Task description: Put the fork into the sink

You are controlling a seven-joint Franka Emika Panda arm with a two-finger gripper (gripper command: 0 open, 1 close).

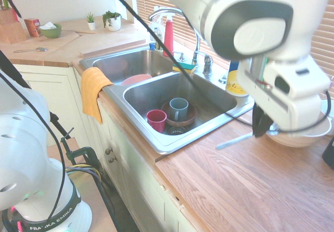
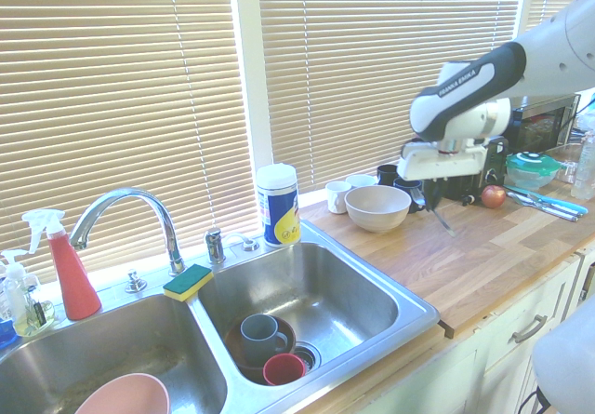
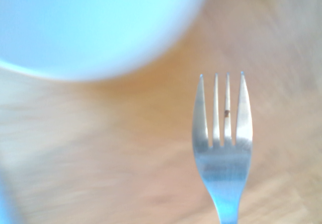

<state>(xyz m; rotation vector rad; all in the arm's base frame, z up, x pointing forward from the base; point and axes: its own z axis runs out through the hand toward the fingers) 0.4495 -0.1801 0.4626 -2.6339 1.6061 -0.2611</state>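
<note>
fork (image 3: 222, 148): 1 | sink (image 2: 390, 288) basins: 2 | cups in sink (image 1: 178, 108): 2 | spray bottles (image 2: 67, 274): 2

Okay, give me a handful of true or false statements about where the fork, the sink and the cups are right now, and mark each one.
1. The gripper holds the fork above the wooden counter, its jaws shut on it. True.
2. The fork already lies in the sink. False: it is held over the counter beside the big white bowl.
3. A red cup stands in the same basin as the grey mug. True.
4. The grey mug sits directly on the basin floor. False: it sits inside a brown bowl.
5. An orange cloth hangs over the front edge of the sink. True.
6. The sponge lies inside a basin. False: it rests on the rim by the faucet.
</note>
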